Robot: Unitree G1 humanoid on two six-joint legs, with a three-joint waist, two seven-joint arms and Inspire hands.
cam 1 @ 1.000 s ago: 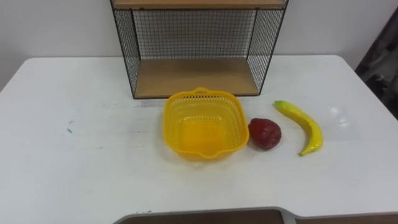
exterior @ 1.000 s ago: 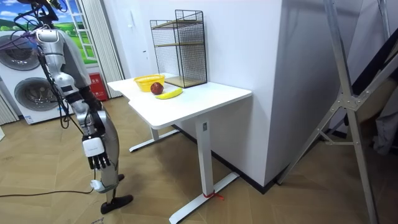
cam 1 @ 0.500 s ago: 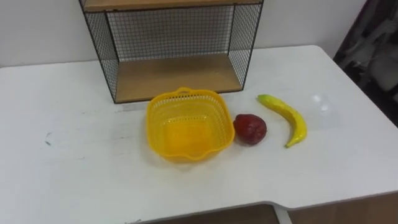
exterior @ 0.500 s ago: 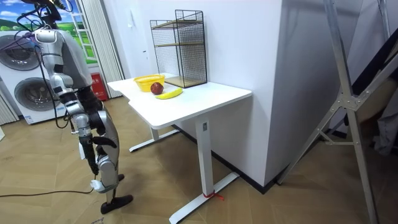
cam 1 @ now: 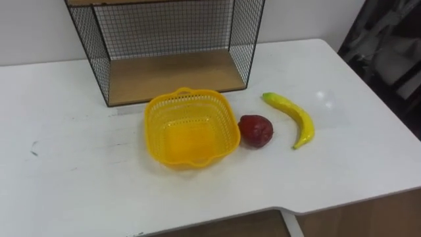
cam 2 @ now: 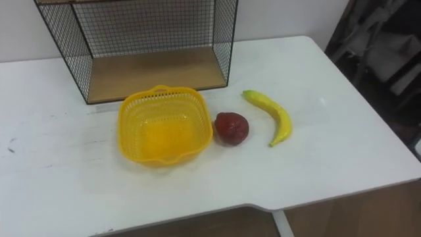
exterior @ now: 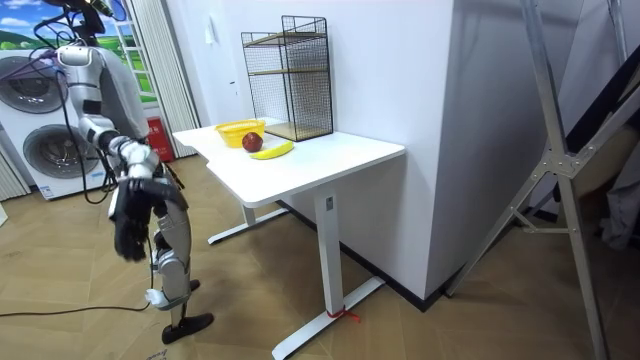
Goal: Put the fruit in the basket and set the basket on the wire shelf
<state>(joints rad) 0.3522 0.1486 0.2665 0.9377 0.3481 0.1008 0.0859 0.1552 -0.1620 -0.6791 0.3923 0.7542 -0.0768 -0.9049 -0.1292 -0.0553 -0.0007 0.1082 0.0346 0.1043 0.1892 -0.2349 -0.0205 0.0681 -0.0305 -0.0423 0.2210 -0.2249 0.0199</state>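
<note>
Red fruit (cam 1: 255, 130) & banana (cam 1: 300, 116) noted on table (cam 1: 79, 191), just right of empty basket (cam 1: 152, 129); banana's axis runs far-left to near-right. Right hand (exterior: 128, 228) seen low, off table, open; judged nearer to fruit.

Looked like a home laundry room fitted out as a robot test space. Showed two front-loading washing machines (exterior: 45, 155) beside a pale curtain (exterior: 170, 70) and a herringbone wooden floor (exterior: 260, 320). Held a white counter (exterior: 320, 160) carrying a wire shelf (exterior: 290, 75) against a bare white partition (exterior: 400, 70). Had a tall metal rig frame (exterior: 560, 150) at the room view's right.
</note>
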